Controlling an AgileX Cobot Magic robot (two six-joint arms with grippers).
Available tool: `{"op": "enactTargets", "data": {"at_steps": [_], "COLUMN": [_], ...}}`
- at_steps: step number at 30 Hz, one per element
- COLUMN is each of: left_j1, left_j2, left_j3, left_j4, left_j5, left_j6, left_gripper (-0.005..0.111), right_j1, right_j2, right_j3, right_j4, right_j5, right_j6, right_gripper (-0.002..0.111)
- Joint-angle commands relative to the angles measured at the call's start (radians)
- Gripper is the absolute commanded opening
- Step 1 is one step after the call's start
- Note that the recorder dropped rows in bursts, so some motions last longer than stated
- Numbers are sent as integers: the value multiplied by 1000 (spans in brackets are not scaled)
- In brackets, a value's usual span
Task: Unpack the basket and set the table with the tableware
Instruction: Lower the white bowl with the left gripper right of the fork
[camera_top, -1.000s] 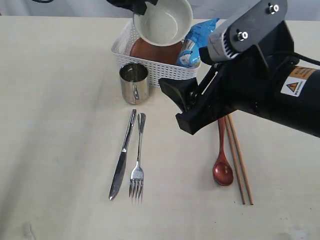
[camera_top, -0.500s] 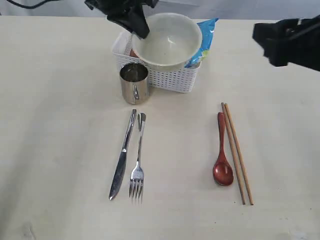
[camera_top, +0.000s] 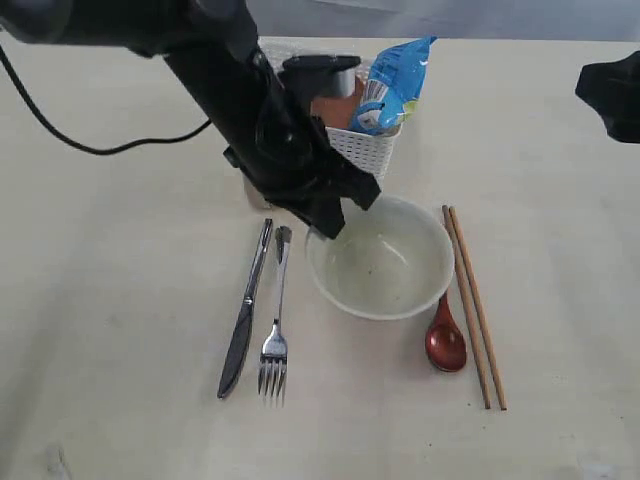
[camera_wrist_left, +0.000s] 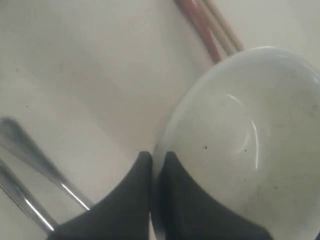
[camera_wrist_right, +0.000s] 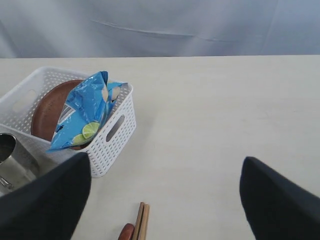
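Left gripper (camera_top: 326, 215), its jaws pinched on the ten-o'clock rim of the one bowl (camera_top: 380, 262), had it at the centre of the table (camera_top: 120, 300). Right gripper (camera_wrist_right: 162, 172) hung spread wide and empty at two o'clock. One basket (camera_top: 365, 150) at twelve held one plate (camera_wrist_right: 47, 110) and one blue bag (camera_top: 395, 85). Two chopsticks (camera_top: 475, 310) and one spoon (camera_top: 445, 345), its handle under the bowl, lay at three. One knife (camera_top: 245, 315) and one fork (camera_top: 275, 335) lay at nine.

Looks like a robotics lab bench, not a home: bare cream table (camera_top: 120, 300), plain creased grey backdrop (camera_wrist_right: 150, 25) behind it, black cable (camera_top: 95, 151) trailing across the top, black robot arm (camera_top: 235, 95).
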Motion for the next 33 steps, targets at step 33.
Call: {"op": "enactTargets", "data": {"at_steps": [33], "left_j1": [-57], "left_j2": [17], "left_j3": [206], "left_j4": [-46], "left_j5": [-255], "left_j6": [-10], "left_gripper": [44], "right_j1": [-6], "right_j2": [-4], "right_j3": [-1], "right_j4": [-4], "right_j5": [40], "right_j6": [-2], "right_gripper": [76]}}
